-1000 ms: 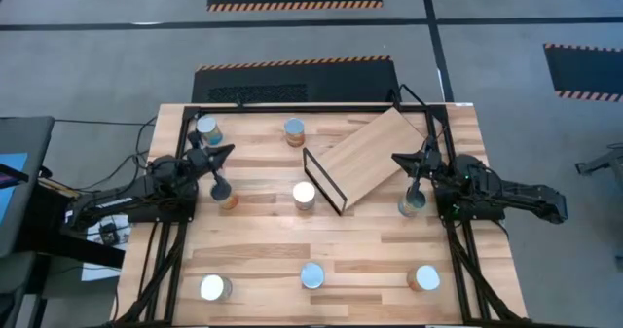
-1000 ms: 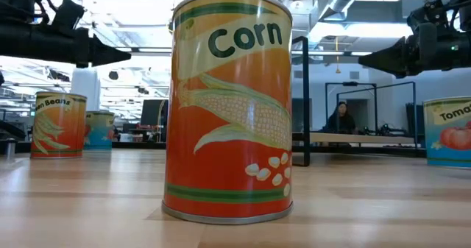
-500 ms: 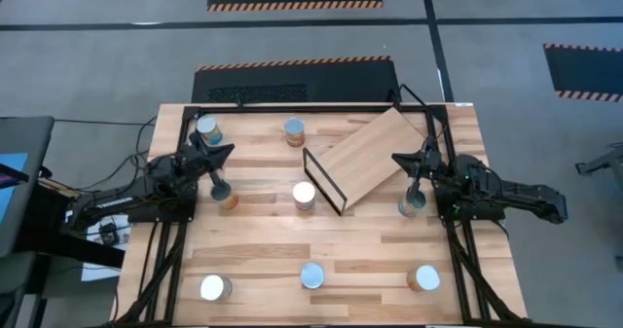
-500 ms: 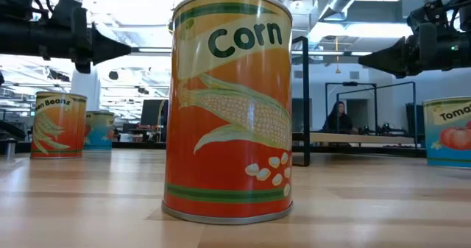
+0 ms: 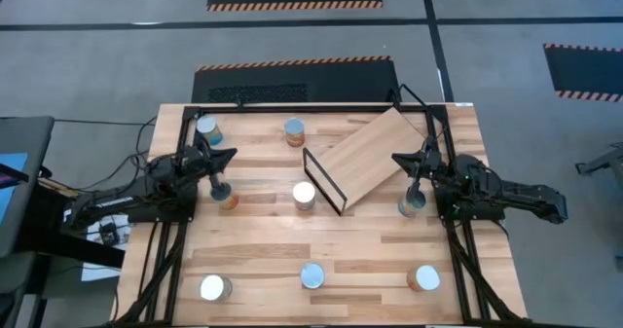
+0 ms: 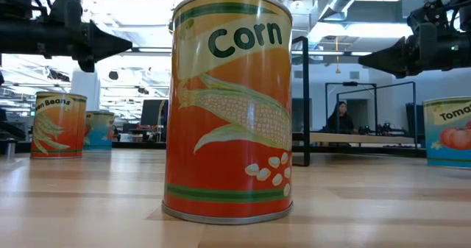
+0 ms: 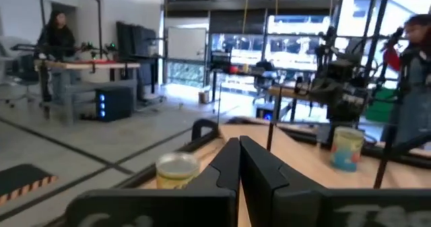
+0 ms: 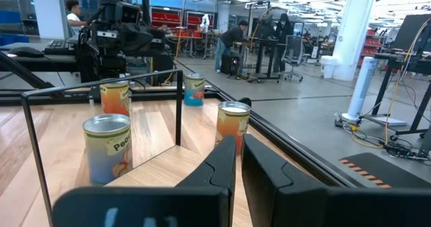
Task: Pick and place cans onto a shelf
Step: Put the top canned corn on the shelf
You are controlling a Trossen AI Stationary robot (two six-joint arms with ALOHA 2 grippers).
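Cans (image 5: 304, 195) all sit on the table (image 5: 263, 240), none on the shelf (image 5: 375, 153), which lies angled at the back right. My left gripper (image 5: 230, 154) has swung slightly, fingers pressed shut on nothing. My right gripper (image 5: 397, 159) hasn't budged over the shelf, nearly closed, empty. No pick started yet.

Slatted light-wood surface (image 5: 263, 240) carries eight upright cans plus the shelf (image 5: 365, 156), a flat board lying diagonally right of centre, black wire frame (image 5: 323, 179) at its near-left end. Cans: two along the far edge (image 5: 207, 129) (image 5: 294, 130), one at the left (image 5: 226, 198), a white-topped one (image 5: 304, 195) just beside the wire frame, one near the right edge (image 5: 411, 205), three along the near edge (image 5: 213, 288) (image 5: 312, 275) (image 5: 424, 277).
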